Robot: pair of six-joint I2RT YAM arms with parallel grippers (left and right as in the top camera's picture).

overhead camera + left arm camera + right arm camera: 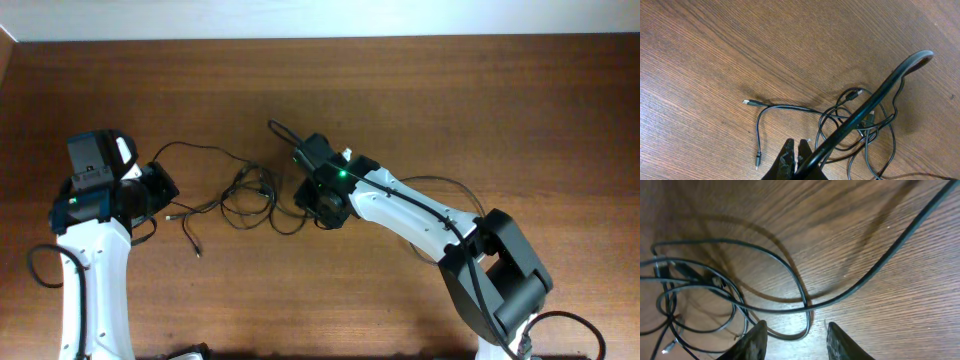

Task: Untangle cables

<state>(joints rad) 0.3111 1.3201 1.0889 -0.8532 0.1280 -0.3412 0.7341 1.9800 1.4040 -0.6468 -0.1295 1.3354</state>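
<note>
1. Overhead view: cables [250, 195] knotted in loose loops mid-table [420, 90], about halfway between near and far edges, left of centre, between both grippers.
2. Left gripper [796, 149]: clenched on one strand of the cables, holds it lifted off the wood, arcing back toward the knot.
3. Left wrist view: plug end [746, 102] flat on the wood, clear of the knot.
4. Right gripper [796, 327]: fingers apart, low over the wood, straddles one loop without pinching it.
</note>
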